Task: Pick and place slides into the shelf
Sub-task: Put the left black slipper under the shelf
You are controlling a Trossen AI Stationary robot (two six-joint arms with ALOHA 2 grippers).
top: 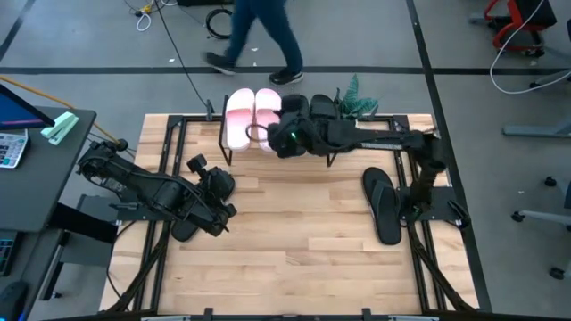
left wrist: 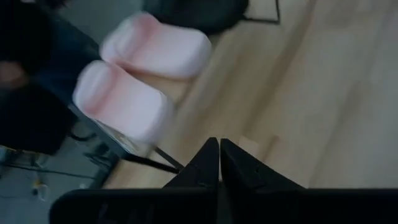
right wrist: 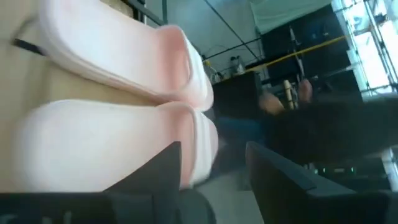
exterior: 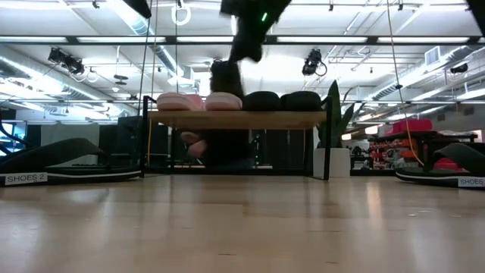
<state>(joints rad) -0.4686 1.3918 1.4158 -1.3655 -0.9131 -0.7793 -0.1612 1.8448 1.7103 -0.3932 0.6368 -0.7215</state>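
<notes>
- shelf (top: 294, 147) sits at the top centre of the high view, at the far edge of the worktop (top: 294, 241).
- two pink slides (top: 252, 114) lie side by side on the left end of the shelf; low view shows them as pink humps (exterior: 198, 101) on the plank.
- two black slides (exterior: 282, 100) on the shelf right of the pink pair, touching each other.
- right tool (top: 268, 135) reaches over the shelf from the right side, just at the near edge of the pink pair; its fingers (right wrist: 168, 165) stand apart with nothing between them, pink slide just in front.
- left tool (top: 198, 163) sits at the left middle of the high view, above the worktop, well apart from the shelf; its fingers (left wrist: 208, 163) are pressed together, empty.
- one black slide (top: 382, 203) lies flat on the worktop at right centre, beside the right arm base.
- another black slide (top: 186, 227) partly hidden under the left arm, lower left.
- a person (top: 259, 36) stands on the floor above the shelf in the high view.
- green plant (top: 357, 100) just right of the shelf top.
</notes>
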